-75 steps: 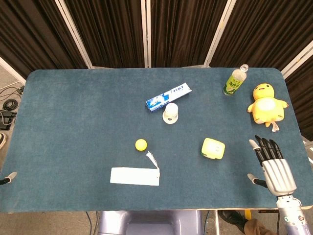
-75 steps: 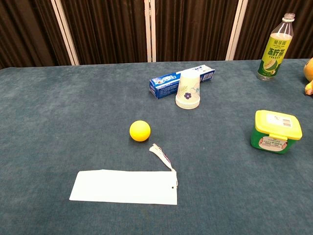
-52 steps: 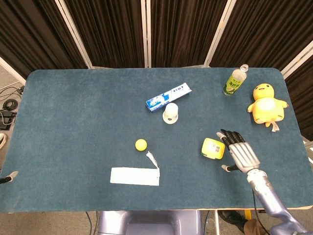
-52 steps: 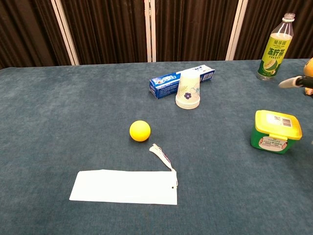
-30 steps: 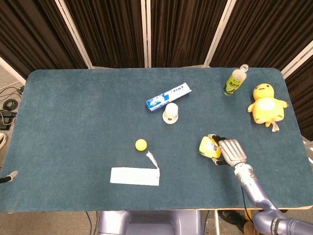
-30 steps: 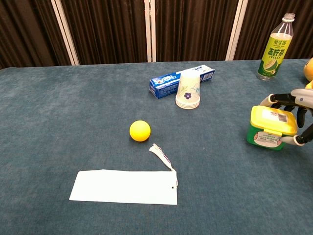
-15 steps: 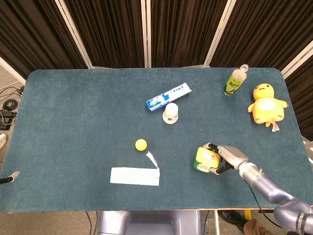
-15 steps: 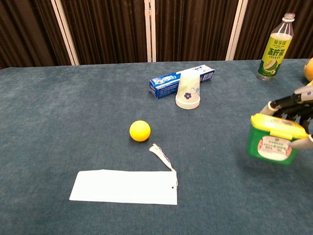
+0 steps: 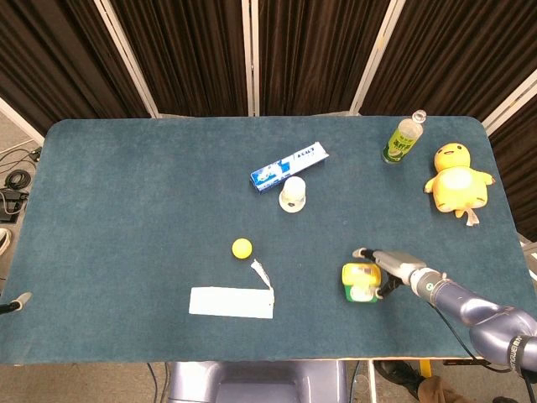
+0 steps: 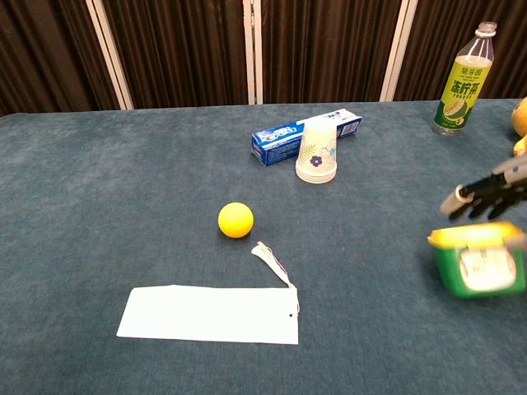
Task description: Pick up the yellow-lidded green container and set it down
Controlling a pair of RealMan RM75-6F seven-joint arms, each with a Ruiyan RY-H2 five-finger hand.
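Observation:
The green container with the yellow lid (image 9: 359,282) is near the table's front right, tipped so its white label faces up; it also shows in the chest view (image 10: 482,262). My right hand (image 9: 393,270) reaches in from the right and holds the container, fingers (image 10: 486,191) spread over the far side of the lid and the thumb at its near edge. Whether the base touches the cloth I cannot tell. Only a fingertip of my left hand (image 9: 17,301) shows at the table's front left edge.
A yellow ball (image 9: 242,247) and a white paper strip with a tassel (image 9: 232,302) lie front centre. A toothpaste box (image 9: 289,166) and paper cup (image 9: 293,194) sit mid-table. A green bottle (image 9: 403,138) and yellow plush duck (image 9: 457,176) are at the back right.
My right hand came in from the right, took hold of the container, and moved it towards the front edge, tipping it. The left hand stayed put.

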